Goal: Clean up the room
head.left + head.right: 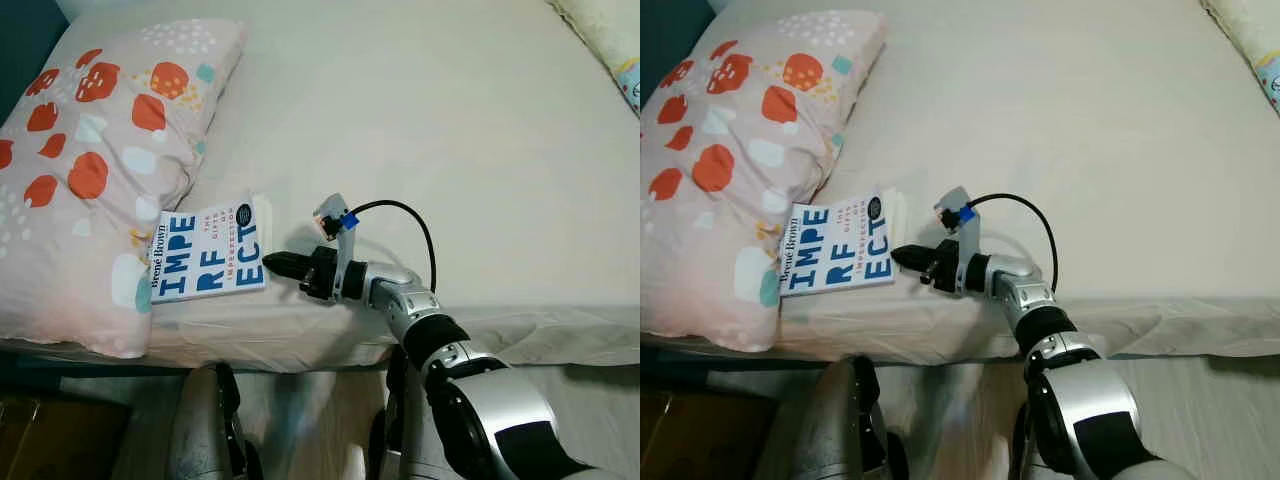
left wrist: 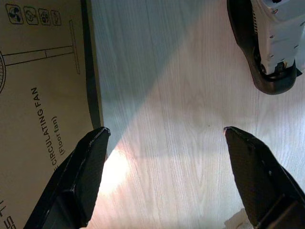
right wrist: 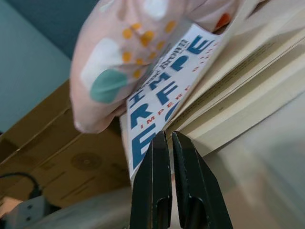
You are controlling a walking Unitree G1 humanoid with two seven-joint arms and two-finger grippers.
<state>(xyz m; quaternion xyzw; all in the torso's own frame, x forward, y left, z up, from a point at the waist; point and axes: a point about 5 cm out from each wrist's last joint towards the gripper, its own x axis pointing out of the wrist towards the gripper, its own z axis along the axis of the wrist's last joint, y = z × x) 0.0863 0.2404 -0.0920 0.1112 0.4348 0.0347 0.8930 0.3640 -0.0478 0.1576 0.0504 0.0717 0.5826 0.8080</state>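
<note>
Right now my right gripper [image 1: 275, 264] rests low on the bed [image 1: 430, 120], its two fingers pressed nearly together and holding nothing, tips just beside the near edge of one book [image 1: 208, 258]. That book lies flat at the mattress edge, its far side tucked against a spotted pillow [image 1: 95, 150]; a second pillow [image 1: 612, 40] sits well apart at the far corner. My left gripper [image 2: 164, 138] hangs spread wide over wooden floor [image 2: 181, 95], beside one cardboard fan box [image 2: 38, 95].
</note>
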